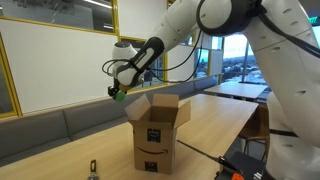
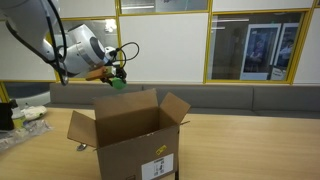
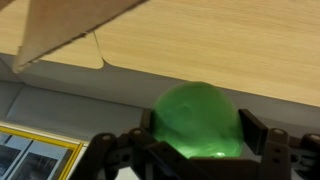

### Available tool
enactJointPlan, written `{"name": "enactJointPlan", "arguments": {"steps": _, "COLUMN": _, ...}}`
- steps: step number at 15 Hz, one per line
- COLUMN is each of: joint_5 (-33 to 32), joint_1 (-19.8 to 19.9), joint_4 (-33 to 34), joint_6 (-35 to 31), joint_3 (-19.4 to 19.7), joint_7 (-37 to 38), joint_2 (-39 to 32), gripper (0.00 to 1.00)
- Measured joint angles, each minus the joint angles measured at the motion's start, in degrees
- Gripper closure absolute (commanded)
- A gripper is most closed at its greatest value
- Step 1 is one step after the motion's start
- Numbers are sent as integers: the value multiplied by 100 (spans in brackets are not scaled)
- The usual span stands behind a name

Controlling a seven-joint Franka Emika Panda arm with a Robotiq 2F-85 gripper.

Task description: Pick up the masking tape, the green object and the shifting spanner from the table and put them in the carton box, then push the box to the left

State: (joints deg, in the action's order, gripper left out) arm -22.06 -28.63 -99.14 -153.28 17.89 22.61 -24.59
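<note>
My gripper (image 1: 118,94) is shut on the green object (image 1: 119,96), a small bright green rounded item, and holds it in the air just above and beside the open carton box (image 1: 156,130). It also shows in an exterior view (image 2: 117,83), above the box (image 2: 130,140). In the wrist view the green object (image 3: 198,122) fills the space between my fingers (image 3: 200,140), with a box flap (image 3: 70,30) and the light-wood table (image 3: 220,45) beyond. The shifting spanner (image 1: 92,168) lies on the table to the box's side. The masking tape is not in view.
A grey bench runs along the windowed wall (image 2: 240,98) behind the table. A heap of clear plastic (image 2: 22,122) lies at the table's edge. A black-and-orange tool (image 1: 240,168) sits near the table's front corner. Other tables (image 1: 240,90) stand further back.
</note>
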Motion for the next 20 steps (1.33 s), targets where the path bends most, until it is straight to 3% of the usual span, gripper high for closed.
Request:
{"name": "enactJointPlan", "arguments": {"steps": 5, "joint_5": -1082, "joint_1": 429, "joint_4": -1004, "joint_6": 322, "joint_3": -66, "joint_7": 465, "joint_2": 1225, "gripper": 40}}
{"name": "enactJointPlan", "arguments": {"steps": 8, "joint_5": -1337, "joint_1": 909, "joint_4": -1497, "joint_6": 622, "joint_3": -418, "joint_7": 527, "joint_2": 1753, "gripper": 40}}
{"name": "enactJointPlan", "arguments": {"steps": 14, "joint_5": -1091, "joint_1": 1837, "joint_4": -2512, "joint_6": 638, "joint_3": -1120, "joint_7": 437, "joint_2": 2223, "gripper": 40}}
{"name": "enactJointPlan", "arguments": {"steps": 20, "joint_5": -262, "joint_1": 2300, "joint_4": -3241, "joint_6": 372, "joint_3": -1359, "joint_7": -169, "joint_2": 2124, "gripper": 40}}
